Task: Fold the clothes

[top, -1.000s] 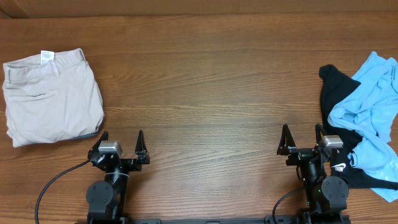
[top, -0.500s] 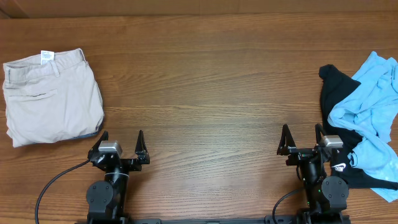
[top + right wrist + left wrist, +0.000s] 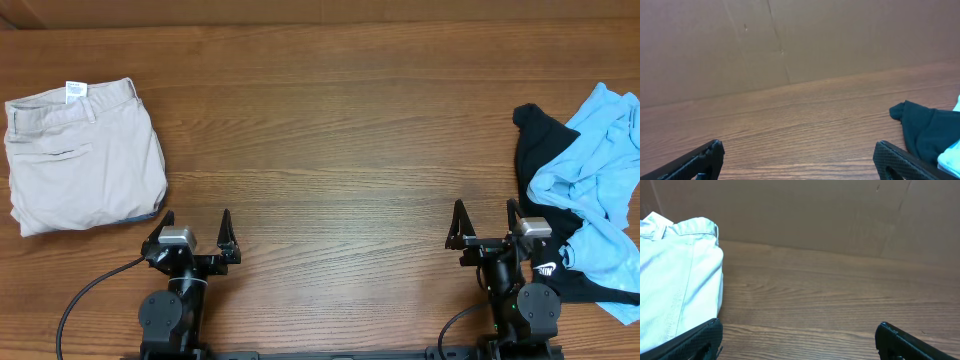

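A brown wooden table (image 3: 330, 130) fills the scene, with a plain cardboard wall (image 3: 815, 215) at its far edge. Beige shorts (image 3: 85, 155) lie folded flat at the far left. At the right edge a black garment (image 3: 540, 150) lies crumpled, with a light blue T-shirt (image 3: 600, 190) bunched partly over it. The left claw (image 3: 197, 215) sits at the near edge, just beside the shorts, jaws spread wide and empty. The right claw (image 3: 485, 206) sits near the heap, likewise wide apart, holding nothing.
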`<act>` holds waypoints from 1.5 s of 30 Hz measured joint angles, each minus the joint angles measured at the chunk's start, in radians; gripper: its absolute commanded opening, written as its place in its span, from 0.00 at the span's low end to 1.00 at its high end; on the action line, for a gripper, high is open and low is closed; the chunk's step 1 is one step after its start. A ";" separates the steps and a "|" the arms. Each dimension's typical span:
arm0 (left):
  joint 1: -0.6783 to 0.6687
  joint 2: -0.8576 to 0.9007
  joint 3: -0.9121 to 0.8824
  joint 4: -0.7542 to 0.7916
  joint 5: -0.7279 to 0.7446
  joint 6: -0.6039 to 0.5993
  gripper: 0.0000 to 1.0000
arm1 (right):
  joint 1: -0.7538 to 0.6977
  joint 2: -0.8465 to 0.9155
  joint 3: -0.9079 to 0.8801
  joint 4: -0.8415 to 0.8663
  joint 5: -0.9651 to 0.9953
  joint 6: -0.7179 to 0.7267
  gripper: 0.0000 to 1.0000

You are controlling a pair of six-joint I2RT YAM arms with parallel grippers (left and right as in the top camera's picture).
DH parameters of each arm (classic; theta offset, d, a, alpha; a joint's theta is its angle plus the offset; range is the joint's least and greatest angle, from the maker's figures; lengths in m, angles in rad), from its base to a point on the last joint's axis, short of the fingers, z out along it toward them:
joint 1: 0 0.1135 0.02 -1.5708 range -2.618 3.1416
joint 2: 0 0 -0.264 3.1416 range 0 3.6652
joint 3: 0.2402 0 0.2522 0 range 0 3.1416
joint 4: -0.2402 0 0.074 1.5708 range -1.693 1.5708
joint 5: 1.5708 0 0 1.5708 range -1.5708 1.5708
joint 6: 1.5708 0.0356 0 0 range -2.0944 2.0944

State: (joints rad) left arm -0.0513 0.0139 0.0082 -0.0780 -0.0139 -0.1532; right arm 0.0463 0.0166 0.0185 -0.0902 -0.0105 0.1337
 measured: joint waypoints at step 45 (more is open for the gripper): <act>0.000 0.000 0.036 -0.065 -0.005 0.000 1.00 | 0.000 0.074 0.110 -0.088 0.096 0.000 1.00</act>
State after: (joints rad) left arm -0.0513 0.0143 0.0441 -0.1429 -0.0185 -0.1532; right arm 0.0467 0.0902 0.1284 -0.1783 0.0856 0.1337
